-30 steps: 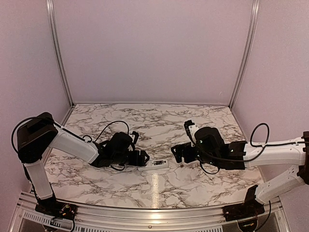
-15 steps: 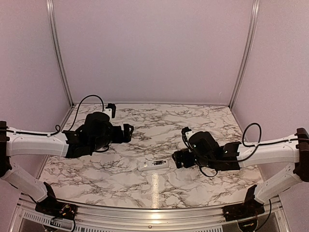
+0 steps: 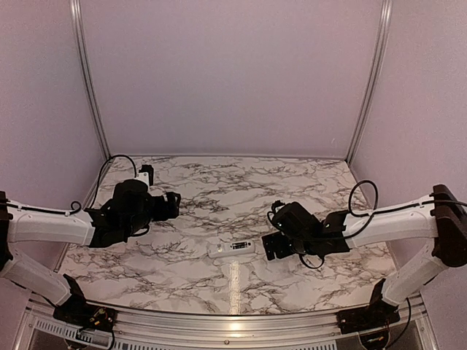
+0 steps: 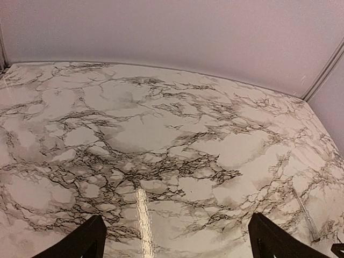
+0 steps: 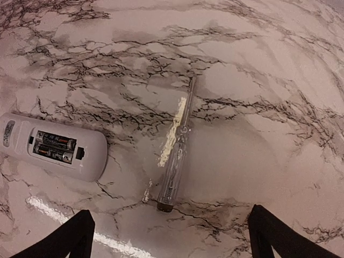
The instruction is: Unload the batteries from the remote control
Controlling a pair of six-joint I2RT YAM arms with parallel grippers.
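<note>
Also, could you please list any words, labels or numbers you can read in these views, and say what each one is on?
No text here is legible enough to quote.
On the batteries, seated in the remote control: pale printing along each, too small to read.
On the grey label patch at the remote control's end: blurred, unreadable.
On the clear stick beside it: no text visible.

Marble-veined table point(image 3: 233, 186). On it: white remote control point(image 5: 94, 156), 2 batteries point(image 5: 55, 142) seated in its recess; grey stick point(image 5: 174, 153) just beside.
</note>
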